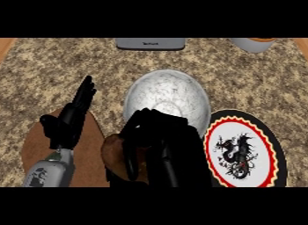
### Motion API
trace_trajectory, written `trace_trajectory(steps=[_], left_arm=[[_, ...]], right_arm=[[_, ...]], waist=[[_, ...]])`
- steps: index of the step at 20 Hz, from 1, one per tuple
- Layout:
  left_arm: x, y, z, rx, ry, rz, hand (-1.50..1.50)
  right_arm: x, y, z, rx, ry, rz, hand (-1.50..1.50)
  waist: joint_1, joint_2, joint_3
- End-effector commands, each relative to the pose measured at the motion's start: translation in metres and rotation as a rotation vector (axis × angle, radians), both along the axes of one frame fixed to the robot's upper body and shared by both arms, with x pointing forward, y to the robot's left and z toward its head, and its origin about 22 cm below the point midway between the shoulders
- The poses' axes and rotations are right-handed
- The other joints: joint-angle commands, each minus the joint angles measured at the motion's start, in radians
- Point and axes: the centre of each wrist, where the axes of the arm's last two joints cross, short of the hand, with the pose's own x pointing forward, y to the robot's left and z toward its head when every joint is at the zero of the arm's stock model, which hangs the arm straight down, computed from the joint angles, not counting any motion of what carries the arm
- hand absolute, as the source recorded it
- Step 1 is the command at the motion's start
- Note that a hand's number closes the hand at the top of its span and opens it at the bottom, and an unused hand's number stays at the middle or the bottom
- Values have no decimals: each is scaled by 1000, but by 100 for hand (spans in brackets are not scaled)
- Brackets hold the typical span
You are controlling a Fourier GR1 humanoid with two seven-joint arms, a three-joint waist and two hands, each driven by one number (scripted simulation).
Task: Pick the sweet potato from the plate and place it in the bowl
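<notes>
Right hand is seen at near centre, fingers curled round the sweet potato; the brown tuber shows at the left of the hand, below the fingertips, and most of it is hidden by the palm. The held tuber lies just off the near rim of the bowl, not yet over its hollow, and well clear of the plate.

Step in hand, as judged: carry to the bowl, then release. To be done well, the hand should be taken further away until the tuber is over the middle of the hollow, not over the rim. The bowl's near wall should be cleared before any lowering, as a knock there could tip or slide it. The fingers should be opened only once the tuber is low inside, so that it does not roll out.

Left hand is noted at left, fingers straight and released, holding nothing, resting over a brown round board.

Containers:
- bowl: pale, marbled, nothing seen in the part that shows; near edge hidden by the right hand
- plate: right of the hand, black rim, red scalloped ring, dragon figure, nothing on it
- far edge of the tabletop: a grey appliance and a white cup, contents cut off by the frame
</notes>
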Motion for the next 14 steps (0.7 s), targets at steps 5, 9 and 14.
trace_trajectory(steps=[5, 9, 14], left_arm=[[8, -10, 7, -17, -11, -2, 0], [-8, -14, 5, -9, -6, -14, 0], [-10, 7, -1, -2, -15, 19, 0]], right_arm=[[44, 39, 45, -236, 56, -257, 150], [70, 48, 51, -326, 39, -301, 150], [92, 39, 29, -328, 83, -350, 150]], waist=[[7, 11, 3], [7, 12, 5], [-5, 15, 6]])
